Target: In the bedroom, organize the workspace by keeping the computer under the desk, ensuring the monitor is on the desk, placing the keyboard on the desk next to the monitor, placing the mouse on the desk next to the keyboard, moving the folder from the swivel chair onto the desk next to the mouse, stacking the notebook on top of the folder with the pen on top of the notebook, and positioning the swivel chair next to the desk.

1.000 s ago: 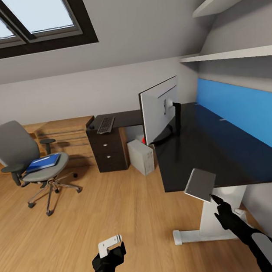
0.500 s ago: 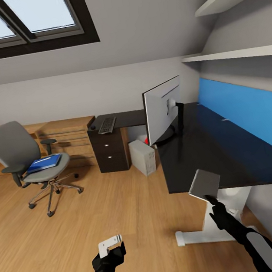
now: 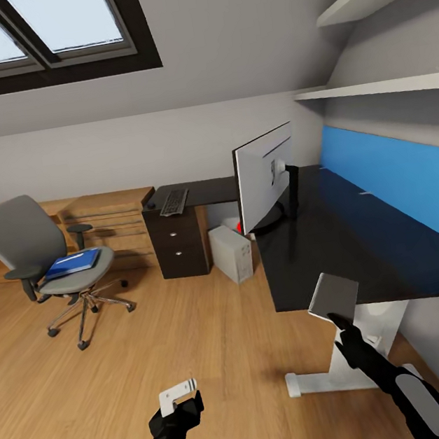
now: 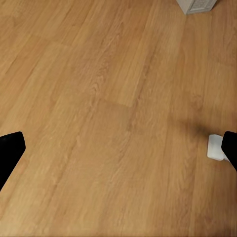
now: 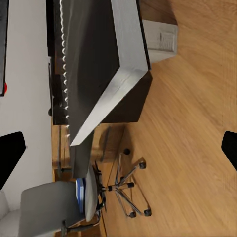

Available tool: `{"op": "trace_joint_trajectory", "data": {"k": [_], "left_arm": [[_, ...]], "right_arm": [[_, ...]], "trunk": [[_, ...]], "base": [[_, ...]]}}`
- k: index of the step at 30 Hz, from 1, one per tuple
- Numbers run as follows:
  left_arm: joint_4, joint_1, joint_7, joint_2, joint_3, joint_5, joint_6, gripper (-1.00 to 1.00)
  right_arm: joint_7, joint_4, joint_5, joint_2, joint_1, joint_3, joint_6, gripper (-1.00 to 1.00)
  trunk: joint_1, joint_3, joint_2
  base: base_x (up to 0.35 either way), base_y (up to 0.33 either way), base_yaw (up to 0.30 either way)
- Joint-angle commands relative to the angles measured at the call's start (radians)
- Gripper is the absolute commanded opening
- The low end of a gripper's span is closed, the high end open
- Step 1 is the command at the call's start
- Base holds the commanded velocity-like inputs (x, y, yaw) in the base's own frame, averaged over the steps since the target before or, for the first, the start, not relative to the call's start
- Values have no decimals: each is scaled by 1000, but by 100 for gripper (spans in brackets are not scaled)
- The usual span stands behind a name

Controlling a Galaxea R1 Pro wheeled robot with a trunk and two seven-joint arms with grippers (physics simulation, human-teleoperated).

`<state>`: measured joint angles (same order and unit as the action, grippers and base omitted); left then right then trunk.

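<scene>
Monitor (image 3: 264, 178) stood near the black table's (image 3: 364, 239) left end, its screen turned away from the robot. Beneath sat the white computer (image 3: 232, 253); the keyboard (image 3: 172, 201) lay on a dark drawer unit (image 3: 175, 244). The blue folder (image 3: 73, 263) lay flat on the swivel chair (image 3: 49, 264), well apart. The right gripper (image 3: 338, 317) was open beside a grey notebook (image 3: 332, 297), tilted, by the table's near edge. The left gripper (image 3: 178, 395) hung over the floor (image 4: 108, 118), jaws spread.
</scene>
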<state>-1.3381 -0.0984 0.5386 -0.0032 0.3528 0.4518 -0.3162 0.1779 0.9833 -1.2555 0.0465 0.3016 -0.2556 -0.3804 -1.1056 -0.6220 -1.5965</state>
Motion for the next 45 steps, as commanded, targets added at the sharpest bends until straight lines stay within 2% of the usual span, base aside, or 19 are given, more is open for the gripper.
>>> {"op": "trace_joint_trajectory", "data": {"k": [1, 5, 41, 42, 45], "left_arm": [[-1, -1, 7, 0, 2, 7, -3, 100], [-1, -1, 8, 0, 2, 7, -3, 100], [9, -1, 9, -1, 2, 5, 0, 100], [9, -1, 9, -1, 2, 5, 0, 100], [10, -1, 9, -1, 2, 5, 0, 100]], "right_arm": [[5, 0, -5, 0, 1, -2, -6, 100], [14, 1, -3, 1, 1, -3, -5, 100], [16, 2, -2, 22, 1, -13, 0, 100], [15, 2, -2, 25, 1, -13, 0, -100], [14, 2, -3, 29, 1, -13, 0, -100]], "trunk": [[0, -1, -1], [15, 12, 27], [15, 12, 27], [15, 12, 27], [15, 12, 27]], "base": [[0, 2, 0], [0, 0, 0], [36, 0, 0], [0, 0, 0], [0, 0, 0]]}}
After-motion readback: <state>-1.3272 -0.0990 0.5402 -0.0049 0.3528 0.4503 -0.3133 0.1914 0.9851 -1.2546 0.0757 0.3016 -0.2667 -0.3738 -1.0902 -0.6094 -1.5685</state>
